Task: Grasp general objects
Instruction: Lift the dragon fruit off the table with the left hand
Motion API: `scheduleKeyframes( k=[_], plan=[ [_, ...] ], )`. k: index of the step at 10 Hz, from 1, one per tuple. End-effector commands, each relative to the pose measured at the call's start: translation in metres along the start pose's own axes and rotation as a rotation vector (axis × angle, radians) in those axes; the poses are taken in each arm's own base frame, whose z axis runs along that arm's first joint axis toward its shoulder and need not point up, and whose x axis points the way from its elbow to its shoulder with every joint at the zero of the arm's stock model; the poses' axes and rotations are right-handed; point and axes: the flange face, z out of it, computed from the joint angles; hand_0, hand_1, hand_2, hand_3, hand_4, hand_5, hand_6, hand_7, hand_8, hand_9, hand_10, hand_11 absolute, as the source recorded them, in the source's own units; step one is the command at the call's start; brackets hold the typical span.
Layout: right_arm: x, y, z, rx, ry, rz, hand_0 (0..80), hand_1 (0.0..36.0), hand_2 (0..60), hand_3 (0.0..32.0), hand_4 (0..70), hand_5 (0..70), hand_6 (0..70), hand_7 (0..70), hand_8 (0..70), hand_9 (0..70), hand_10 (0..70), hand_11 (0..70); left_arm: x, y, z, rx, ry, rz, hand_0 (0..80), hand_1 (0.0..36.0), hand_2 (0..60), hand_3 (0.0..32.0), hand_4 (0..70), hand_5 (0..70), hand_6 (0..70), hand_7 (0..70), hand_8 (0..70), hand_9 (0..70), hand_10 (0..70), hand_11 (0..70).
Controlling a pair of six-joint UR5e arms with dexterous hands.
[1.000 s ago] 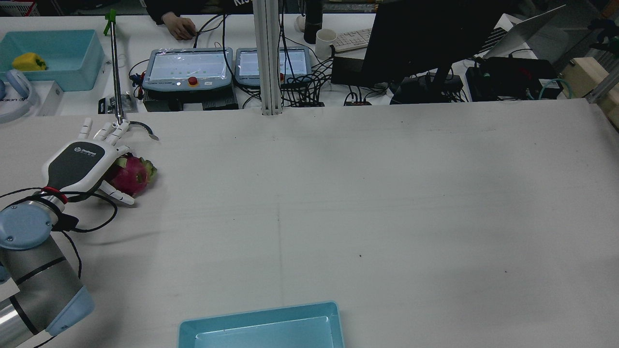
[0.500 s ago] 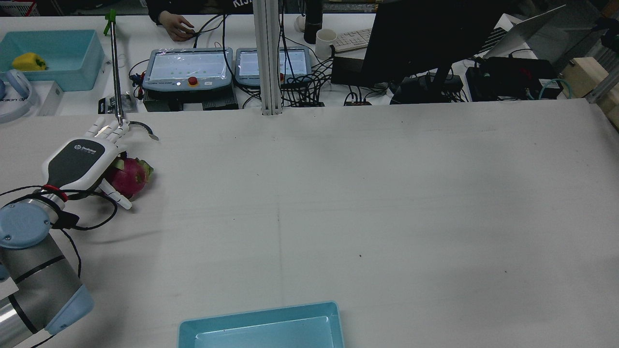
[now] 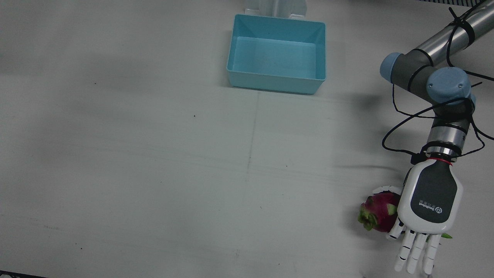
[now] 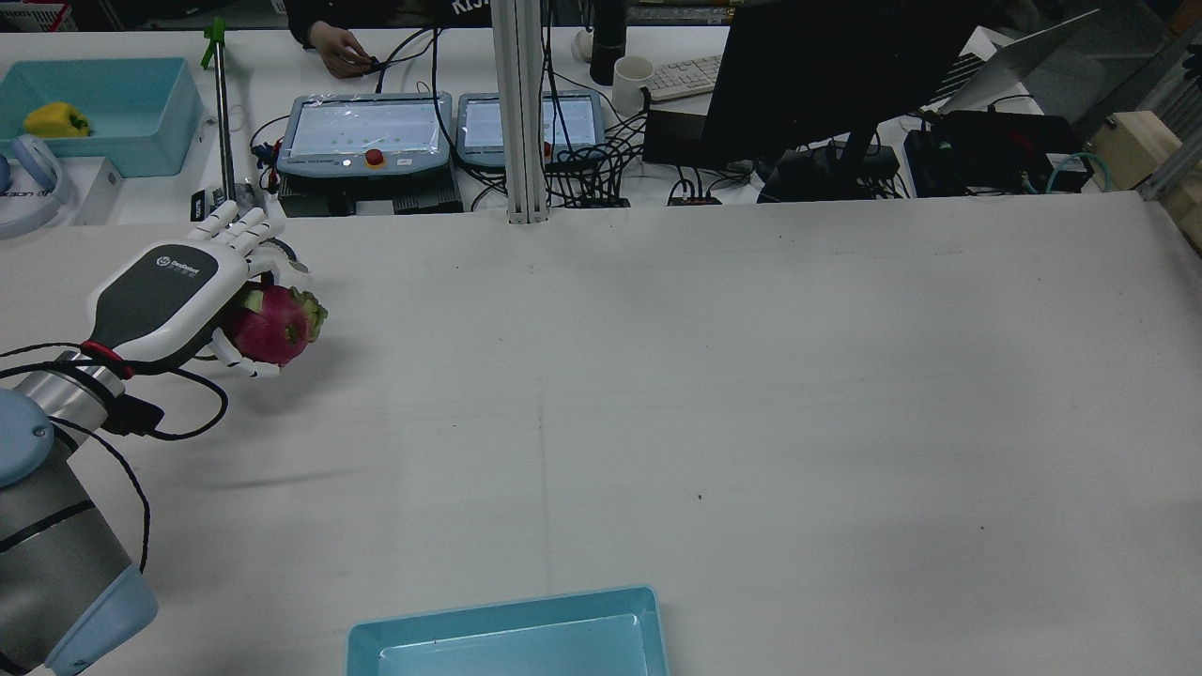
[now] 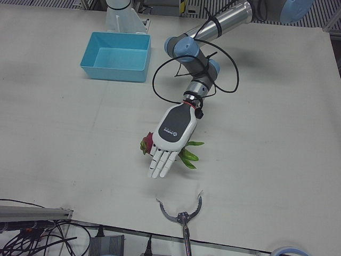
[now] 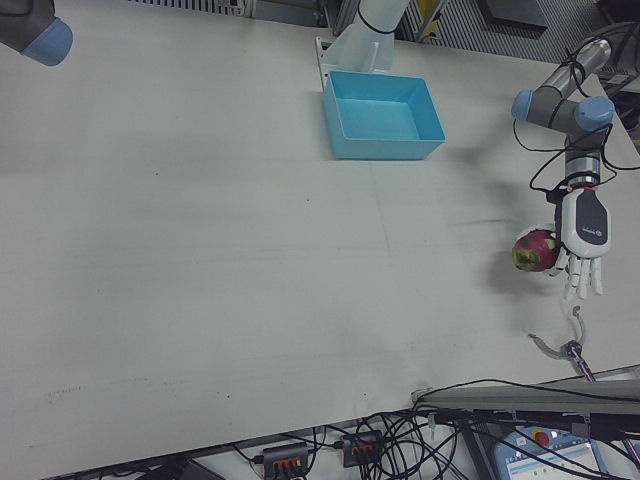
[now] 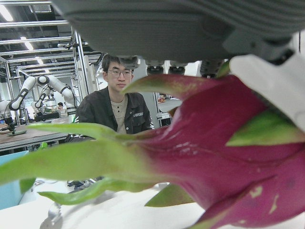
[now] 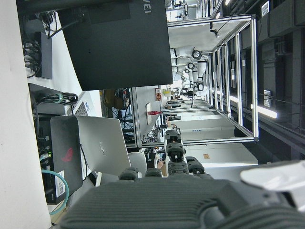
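Note:
A magenta dragon fruit [image 3: 380, 212] with green scales sits under the palm of my left hand [image 3: 430, 200] near the table's far left corner in the rear view. The thumb curls around the fruit [image 4: 277, 324] and presses it to the palm; the long fingers [image 5: 160, 162] stay nearly straight. The left hand [image 4: 169, 300] holds the fruit slightly above the table, with a shadow beneath. The fruit fills the left hand view [image 7: 228, 162]. The right hand shows only as a dark edge in the right hand view [image 8: 181, 205]; its fingers are unclear.
An empty light-blue bin [image 3: 276, 83] stands at the robot's side of the table, mid-width. A metal claw on a pole [image 5: 181, 213] lies at the operators' edge, just beyond the left hand's fingers. Monitors, cables and pendants crowd the far bench [image 4: 376, 141].
The left hand has closed its thumb under the dragon fruit and risen, carrying the fruit up and slightly right toward the table's far edge.

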Motion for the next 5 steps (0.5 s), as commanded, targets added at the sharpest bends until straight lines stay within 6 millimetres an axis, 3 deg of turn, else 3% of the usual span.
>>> scheduleKeyframes(
  k=[1,2,3,5],
  plan=[
    [0.0,0.0,0.0,0.0,0.001,-0.001,0.0,0.0,0.0,0.0,0.0,0.0,0.0,0.0,0.0,0.0,0.0,0.0,0.051,-0.005,-0.025,-0.205,0.148,-0.188,40.7,19.3,60.0,0.0,24.1,70.0,9.3,15.7,15.4,4.3,3.4,5.2],
    [0.0,0.0,0.0,0.0,0.001,-0.001,0.0,0.0,0.0,0.0,0.0,0.0,0.0,0.0,0.0,0.0,0.0,0.0,0.066,-0.007,-0.029,-0.255,0.158,-0.232,37.9,15.2,58.7,0.0,22.5,70.0,10.2,16.5,16.5,5.9,4.3,6.4],
    [0.0,0.0,0.0,0.0,0.001,-0.001,0.0,0.0,0.0,0.0,0.0,0.0,0.0,0.0,0.0,0.0,0.0,0.0,0.084,-0.006,-0.036,-0.336,0.168,-0.286,37.5,13.1,52.8,0.0,22.1,70.0,10.9,16.9,18.1,8.1,5.0,7.3],
    [0.0,0.0,0.0,0.0,0.0,-0.001,0.0,0.0,0.0,0.0,0.0,0.0,0.0,0.0,0.0,0.0,0.0,0.0,0.122,-0.01,-0.053,-0.459,0.223,-0.352,38.7,12.4,49.2,0.0,24.5,70.0,10.7,15.1,17.0,6.2,7.1,10.3]
  ],
)
